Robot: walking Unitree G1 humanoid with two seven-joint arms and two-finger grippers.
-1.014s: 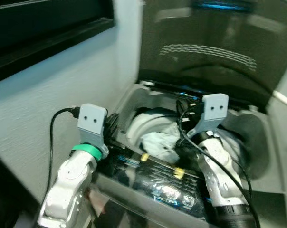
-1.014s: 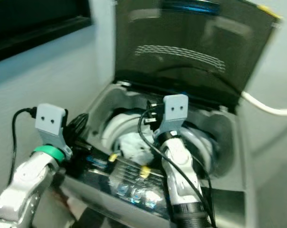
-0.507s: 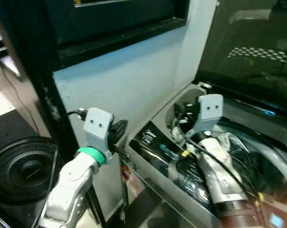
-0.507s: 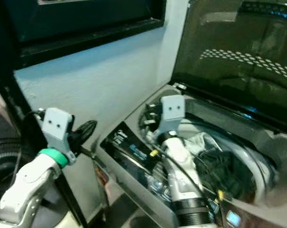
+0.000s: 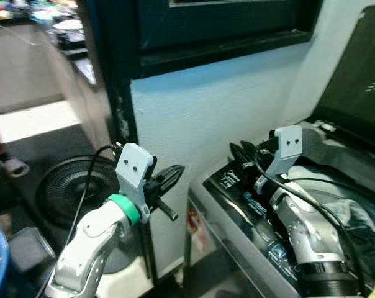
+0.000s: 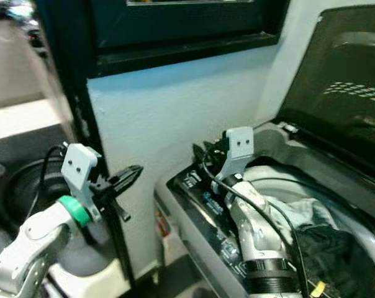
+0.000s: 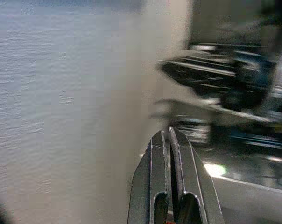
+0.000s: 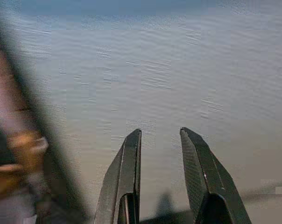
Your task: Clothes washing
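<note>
Looks like the loading step's still under way: pale and dark clothes (image 5: 336, 198) sit in the open grey top-loading washer (image 5: 237, 186) on the right, the left gripper (image 5: 169, 177) pinched closed and empty, the right gripper (image 8: 162, 154) parted and empty, so probably turning left towards the blue bucket of clothes comes next.

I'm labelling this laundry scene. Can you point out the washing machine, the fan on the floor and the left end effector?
washing machine (image 5: 237, 189): left eye view, dark control panel.
fan (image 5: 63, 189): left eye view, round black grille.
left end effector (image 5: 175, 169): left eye view, tips of its closed black fingers.
</note>
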